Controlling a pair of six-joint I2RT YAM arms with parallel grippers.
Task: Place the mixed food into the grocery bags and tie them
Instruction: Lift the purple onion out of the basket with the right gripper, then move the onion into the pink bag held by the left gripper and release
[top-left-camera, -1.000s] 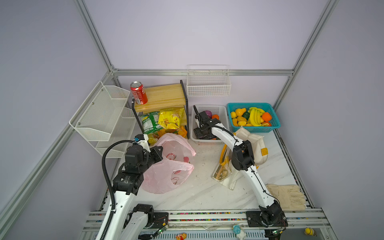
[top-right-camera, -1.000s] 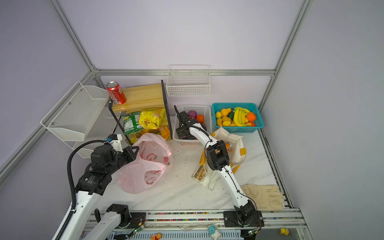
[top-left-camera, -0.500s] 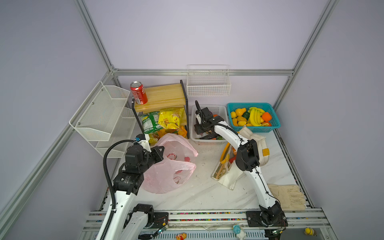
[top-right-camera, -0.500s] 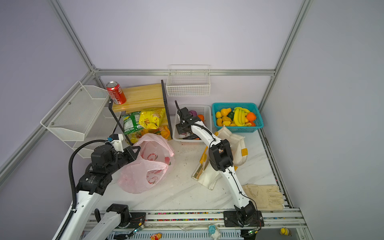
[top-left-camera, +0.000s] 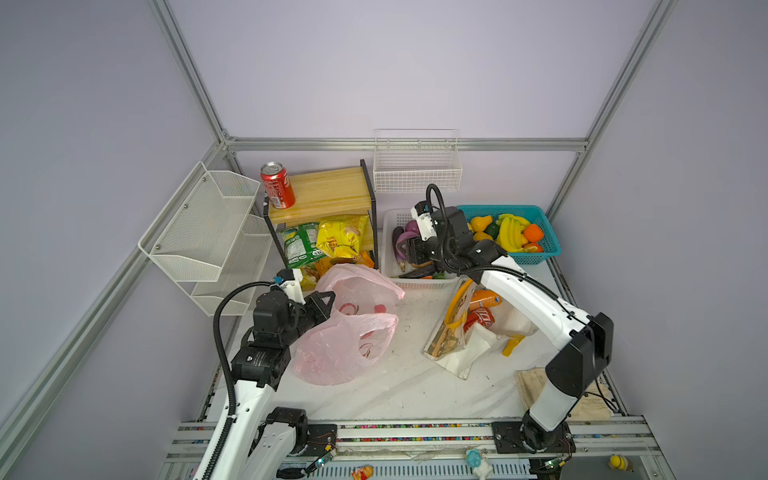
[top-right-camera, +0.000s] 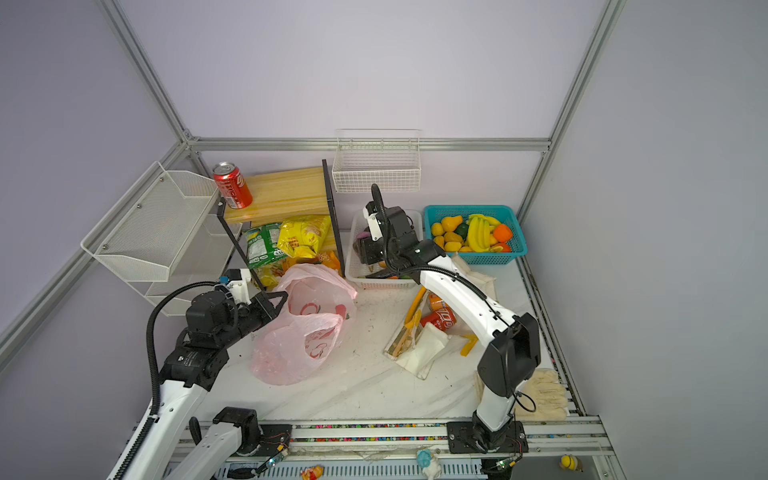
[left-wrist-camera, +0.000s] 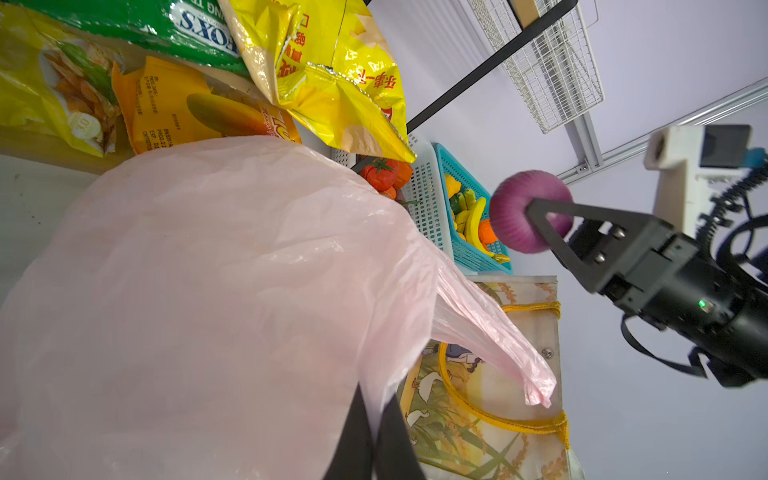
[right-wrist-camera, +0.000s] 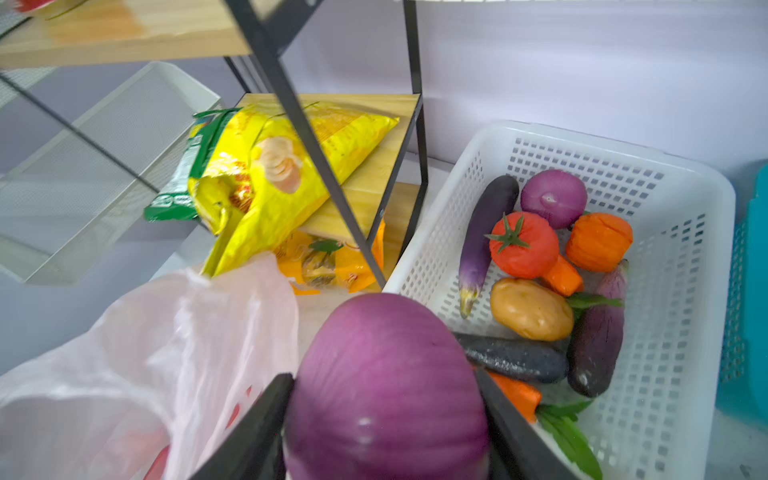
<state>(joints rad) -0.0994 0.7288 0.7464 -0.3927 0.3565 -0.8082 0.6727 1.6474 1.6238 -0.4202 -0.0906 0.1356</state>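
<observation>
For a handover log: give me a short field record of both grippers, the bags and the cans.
left gripper: shut on pink bag rim
right gripper: shut on onion, held over white basket
tote: standing on table, orange can and red can in it
shelf: second red can, upright

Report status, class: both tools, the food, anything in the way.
Left tool shut on pink bag rim. Right tool shut on purple onion, above white basket. Black shelf post near route to bag.
</observation>
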